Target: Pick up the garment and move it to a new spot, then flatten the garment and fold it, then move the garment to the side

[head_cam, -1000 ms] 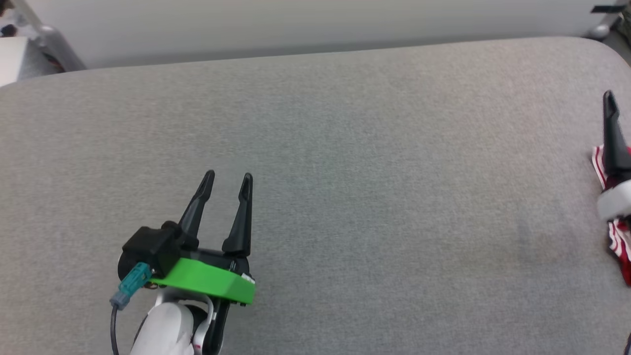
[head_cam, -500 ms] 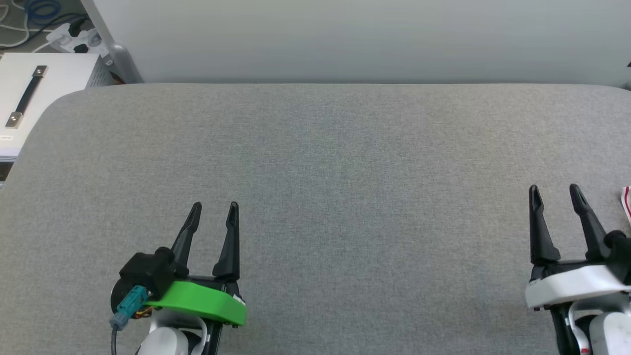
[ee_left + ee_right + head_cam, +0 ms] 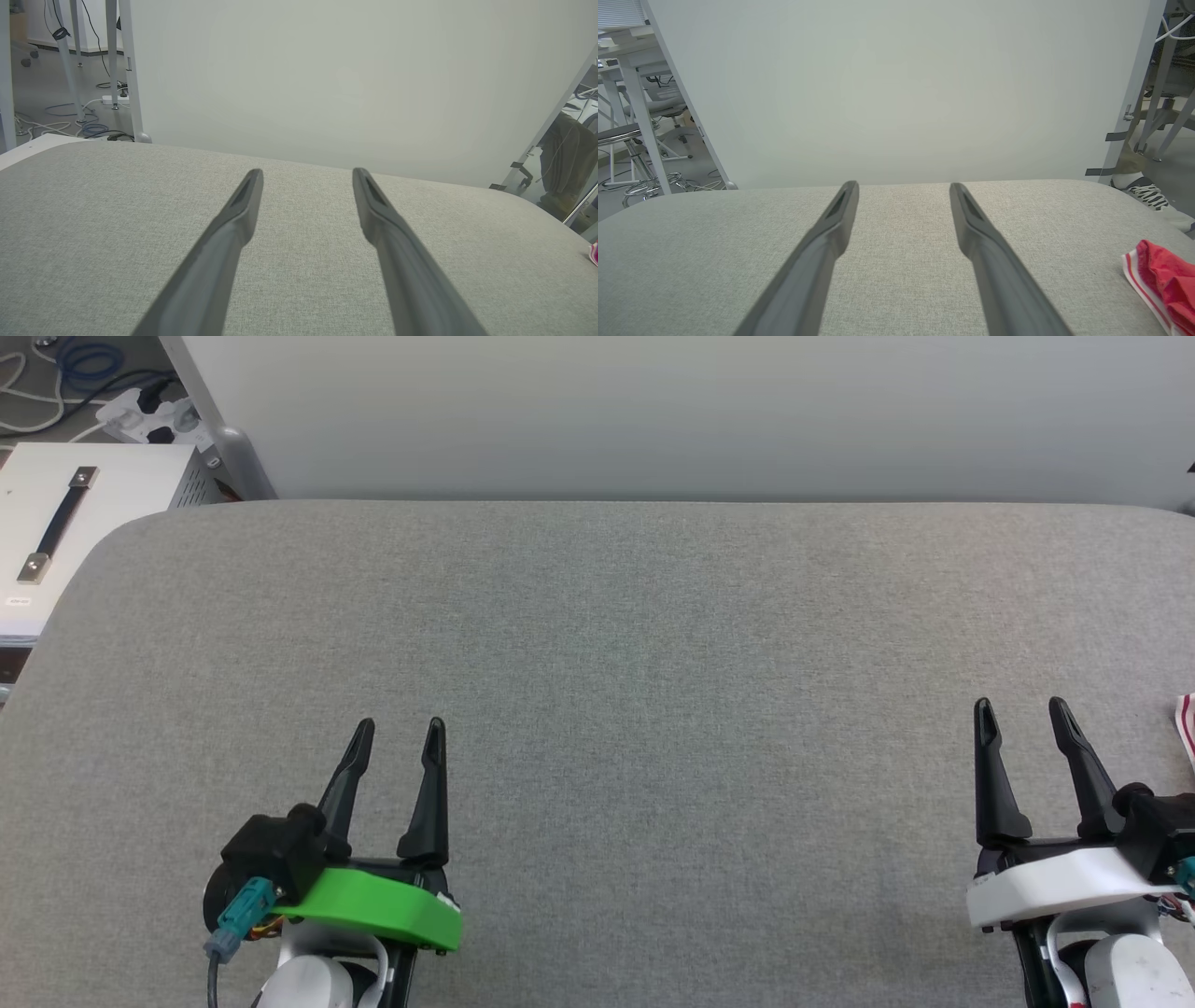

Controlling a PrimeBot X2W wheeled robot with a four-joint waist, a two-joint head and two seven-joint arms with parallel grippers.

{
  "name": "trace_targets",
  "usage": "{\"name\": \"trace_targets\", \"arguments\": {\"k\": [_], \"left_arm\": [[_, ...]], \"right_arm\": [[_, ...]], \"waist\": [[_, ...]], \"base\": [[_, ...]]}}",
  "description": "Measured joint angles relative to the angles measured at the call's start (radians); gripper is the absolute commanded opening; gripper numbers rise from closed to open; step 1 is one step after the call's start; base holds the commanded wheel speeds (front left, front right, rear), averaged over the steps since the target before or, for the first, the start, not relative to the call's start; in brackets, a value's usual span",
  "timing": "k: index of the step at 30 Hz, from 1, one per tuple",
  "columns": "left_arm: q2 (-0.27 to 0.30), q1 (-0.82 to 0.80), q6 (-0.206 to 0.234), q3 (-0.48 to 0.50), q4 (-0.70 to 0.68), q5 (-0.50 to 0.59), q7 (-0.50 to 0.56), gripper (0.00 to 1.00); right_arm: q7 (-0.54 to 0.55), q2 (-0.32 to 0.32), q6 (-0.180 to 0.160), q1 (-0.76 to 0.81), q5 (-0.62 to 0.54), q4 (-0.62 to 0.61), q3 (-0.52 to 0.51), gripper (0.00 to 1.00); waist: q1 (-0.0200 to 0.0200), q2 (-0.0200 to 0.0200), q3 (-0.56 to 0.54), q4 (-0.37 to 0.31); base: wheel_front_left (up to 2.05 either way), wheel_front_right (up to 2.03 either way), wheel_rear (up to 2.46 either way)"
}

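The garment [image 3: 1164, 280] lies bunched at the right end of the grey surface [image 3: 653, 644]. The frame edge cuts it off, so its long axis and facing cannot be told. Its red-and-white striped hem is turned toward the right tool [image 3: 1020, 706], near it but not touching. That tool is released, with its two fingers moderately parted and nothing between them, over bare surface. The left tool [image 3: 400, 724] is well apart at the near left, likewise parted and empty. Both tools point toward the pale wall [image 3: 653, 411].
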Motion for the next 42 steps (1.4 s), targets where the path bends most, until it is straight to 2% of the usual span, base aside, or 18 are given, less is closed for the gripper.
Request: {"name": "trace_targets", "arguments": {"k": [23,24,42], "left_arm": [[-0.004,0.003,0.0,0.0,-0.001,0.001,0.0,1.0],[-0.003,0.002,0.0,0.0,-0.002,0.001,0.0,0.0],[-0.001,0.002,0.01,0.001,-0.011,0.023,0.029,0.0]], "right_arm": [[0.0,0.002,0.0,0.0,0.008,-0.006,0.013,1.0],[0.001,0.002,0.0,0.0,0.009,-0.006,0.014,0.0],[0.029,0.006,0.0,0.0,-0.003,-0.007,0.016,0.0]], "waist": [[0.0,0.0,-0.002,-0.001],[0.0,0.0,-0.001,-0.001],[0.0,0.0,-0.009,-0.007]], "base": [[0.0,0.0,0.0],[0.0,0.0,0.0],[0.0,0.0,0.0]]}}
